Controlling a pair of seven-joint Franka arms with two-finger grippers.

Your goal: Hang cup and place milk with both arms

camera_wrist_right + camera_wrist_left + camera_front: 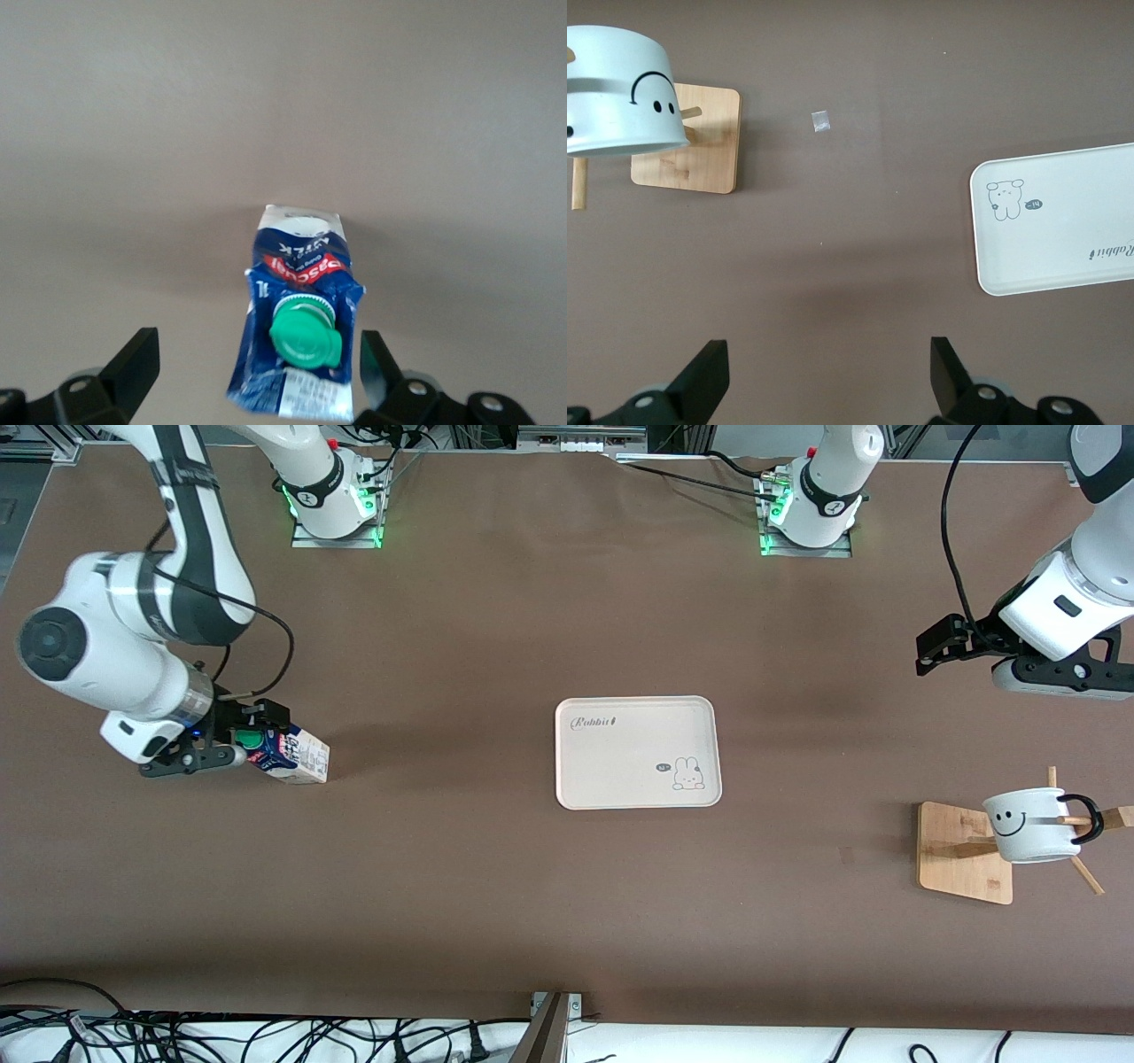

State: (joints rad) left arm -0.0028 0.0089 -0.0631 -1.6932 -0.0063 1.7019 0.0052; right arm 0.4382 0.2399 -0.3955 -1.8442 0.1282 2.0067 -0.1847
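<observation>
My right arm comes down from the upper left of the front view and bends low, putting the right gripper (237, 755) at the milk (291, 755) in the middle left of that frame. The right wrist view shows its fingers (133, 361) spread wide, one on each side of the carton (301, 310) and not touching it. The carton stands on the brown table (496, 886), its green cap (306, 335) facing the camera. The wrist hides part of the carton in the front view, and its lower end is just inside the bottom edge of the wrist picture.

My left arm enters from the right edge of the front view, its upper links cut off there. The left gripper (928, 651) hangs in the air at upper right, over bare table, and its fingers (704, 379) are spread with nothing between them.

The cup (1032, 825) hangs on the wooden rack (961, 852) at lower right, smiley face toward the camera, black handle (1088, 817) hooked on a peg. In the left wrist view the cup (620, 93) is cut off at the upper left corner.

The white tray (620, 735) lies in the centre of the table; its small print is hard to read.
</observation>
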